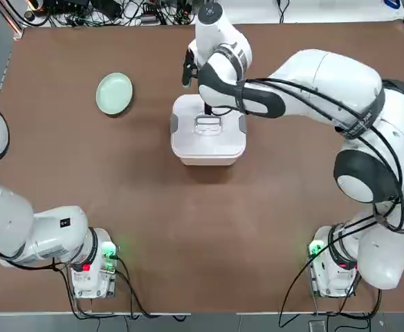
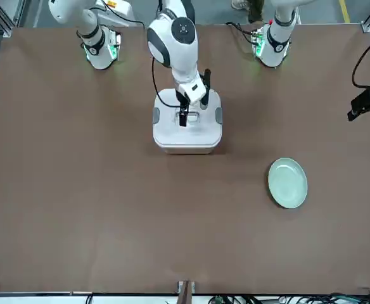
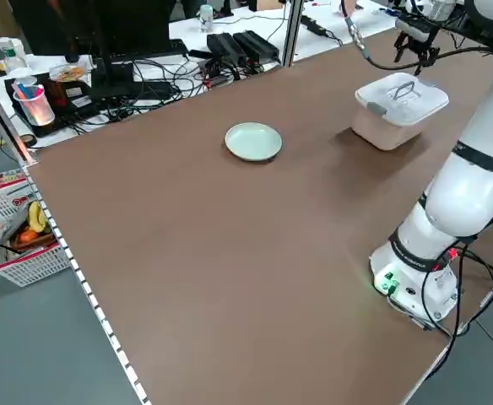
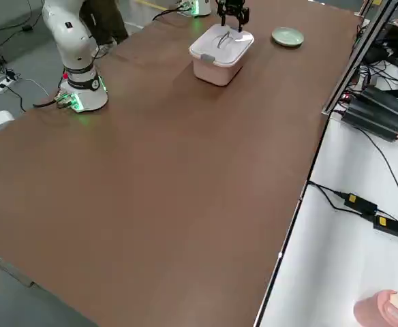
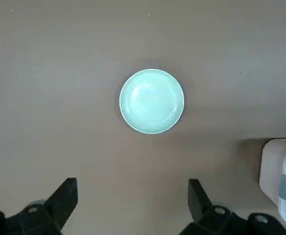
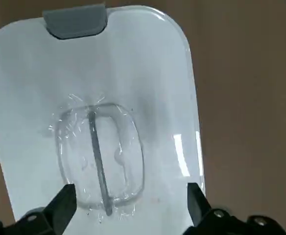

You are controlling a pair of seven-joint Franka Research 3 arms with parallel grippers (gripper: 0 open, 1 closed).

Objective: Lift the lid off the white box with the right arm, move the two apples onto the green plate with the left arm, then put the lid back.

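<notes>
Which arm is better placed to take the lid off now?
The right, it seems: its open fingers hover over the lid and its handle, while the left's are off toward the plate.

A white rounded-square plastic lid [image 1: 212,146] with a central loop handle [image 3: 406,89] and grey clips [image 2: 218,115] on two opposite edges lies flat on a pale pink rounded-square plastic tub [image 3: 380,131], which stands upright on the brown table [image 1: 133,187]. The small round mint-green plate [image 1: 114,94] lies face up, well apart to the tub's left.
</notes>
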